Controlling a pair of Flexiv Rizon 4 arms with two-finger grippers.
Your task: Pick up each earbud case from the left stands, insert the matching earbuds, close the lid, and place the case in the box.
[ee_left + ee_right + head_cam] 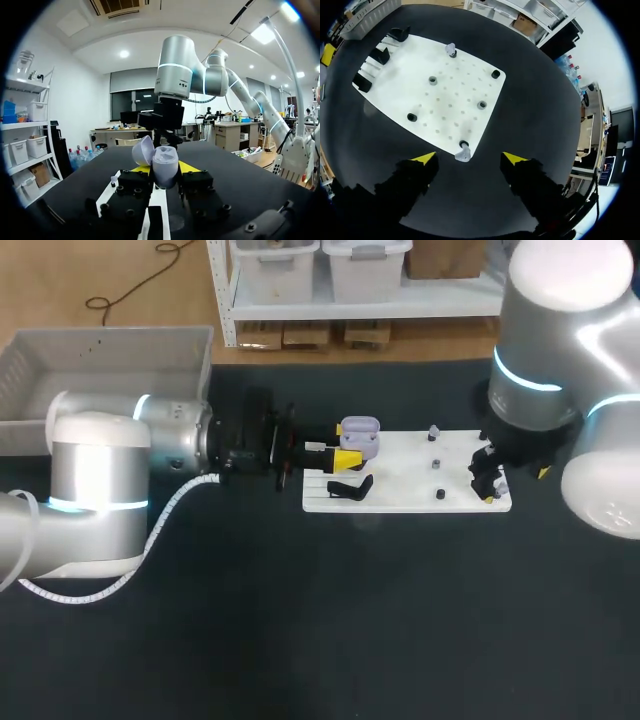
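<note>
Left gripper pinched the open case at the left end of the board. Right gripper, fingers spread, hovered over an earbud. Inserting, closing the lid and filling the box were not yet done, I judged.

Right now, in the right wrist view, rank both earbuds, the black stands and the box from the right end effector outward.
1. Near earbud, board's closest edge.
2. Far earbud, across the board.
3. Black stands, board's far end.
4. Box, beyond the board.
</note>
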